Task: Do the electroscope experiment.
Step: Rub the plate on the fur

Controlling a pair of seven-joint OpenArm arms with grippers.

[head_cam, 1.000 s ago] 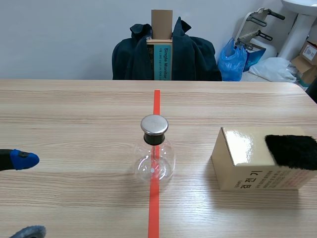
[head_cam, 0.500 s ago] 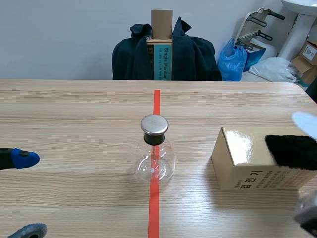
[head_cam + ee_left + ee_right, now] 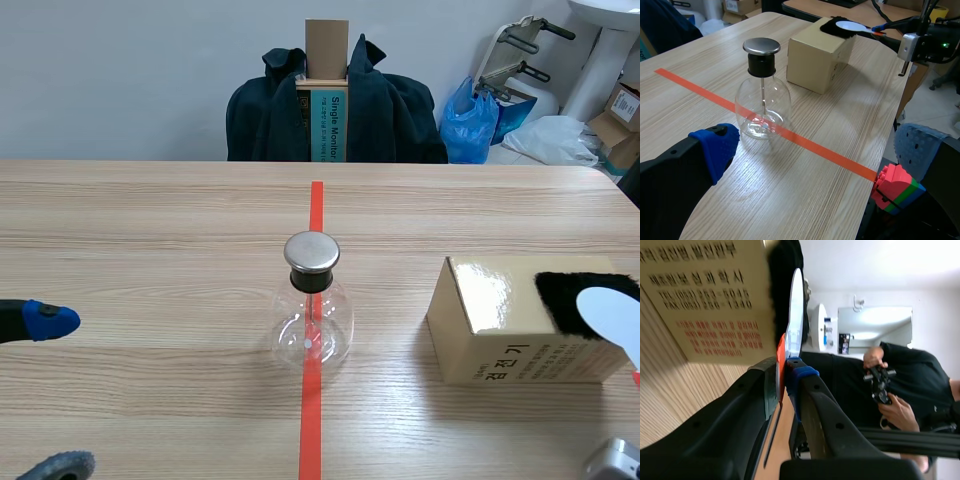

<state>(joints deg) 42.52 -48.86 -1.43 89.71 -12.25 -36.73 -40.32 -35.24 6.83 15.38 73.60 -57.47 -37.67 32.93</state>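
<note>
Well left of the electroscope, the left arm's fingers are spread wide with nothing between them. The electroscope, a round glass flask with a black neck and a flat metal cap, stands upright on the surface, on the orange tape line. To its right, near but apart, sits a tan cardboard box. Black fur lies on the box's top at the end away from the electroscope. Farther right, the right arm's fingers are clamped on the red handle of a white paddle, whose disc is over the fur; whether they touch is unclear.
</note>
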